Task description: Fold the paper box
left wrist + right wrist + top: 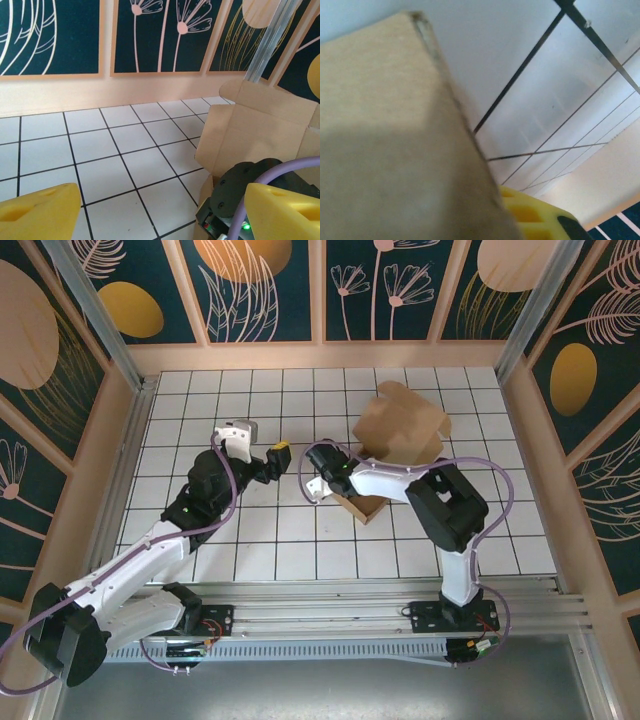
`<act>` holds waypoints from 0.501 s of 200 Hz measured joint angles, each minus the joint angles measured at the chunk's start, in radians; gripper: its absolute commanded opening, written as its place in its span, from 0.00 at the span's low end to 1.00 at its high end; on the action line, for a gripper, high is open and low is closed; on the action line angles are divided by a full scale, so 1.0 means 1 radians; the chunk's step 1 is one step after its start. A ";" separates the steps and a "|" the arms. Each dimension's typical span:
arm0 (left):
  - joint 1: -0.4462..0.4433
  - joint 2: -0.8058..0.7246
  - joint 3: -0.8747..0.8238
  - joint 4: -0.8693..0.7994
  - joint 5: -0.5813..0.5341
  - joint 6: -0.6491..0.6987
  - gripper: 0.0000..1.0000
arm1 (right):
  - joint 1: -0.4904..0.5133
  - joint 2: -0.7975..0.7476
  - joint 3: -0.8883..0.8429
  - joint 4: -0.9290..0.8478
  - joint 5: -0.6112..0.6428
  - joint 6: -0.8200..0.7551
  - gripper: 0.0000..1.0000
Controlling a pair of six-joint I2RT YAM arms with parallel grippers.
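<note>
As my right pincer (338, 490) sat at the near-left edge of the paper box (400, 430), right of centre on the tabletop (250, 540), I could not tell whether it gripped; my left pincer (279, 452) gaped wide nearby. Folding seemed half done; the upright flaps (405, 400) needed tucking next.

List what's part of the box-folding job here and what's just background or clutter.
Job:
- paper box, partly formed, flaps up
- left gripper, open, apart from the box
- right gripper, close against the cardboard

Not the job (fixtures, no loose clutter seen):
- tiled table
- patterned wall panels
- metal frame posts
- purple cables
</note>
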 measured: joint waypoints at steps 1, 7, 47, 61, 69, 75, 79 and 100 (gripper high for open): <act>0.000 0.000 0.000 0.000 0.000 0.000 0.85 | 0.000 0.000 0.001 0.000 0.000 0.002 0.23; 0.000 0.000 -0.004 0.001 0.000 0.000 0.85 | 0.001 0.001 0.003 0.000 -0.003 0.012 0.26; 0.000 0.000 -0.008 0.019 0.000 0.000 0.85 | 0.001 -0.013 0.016 -0.005 -0.024 0.076 0.45; 0.000 0.006 -0.008 0.029 0.000 0.000 0.85 | 0.001 -0.033 0.009 -0.010 -0.029 0.095 0.47; 0.000 0.014 -0.008 0.035 0.003 0.000 0.85 | 0.001 -0.051 0.002 -0.014 -0.029 0.106 0.47; 0.000 0.023 -0.008 0.037 0.004 0.000 0.85 | 0.001 -0.063 0.002 -0.022 -0.029 0.117 0.47; 0.000 0.028 -0.008 0.037 0.007 0.000 0.85 | 0.001 -0.070 0.002 -0.026 -0.029 0.127 0.47; 0.000 0.064 -0.003 0.036 0.035 0.000 0.85 | 0.001 -0.119 0.008 -0.042 -0.034 0.233 0.48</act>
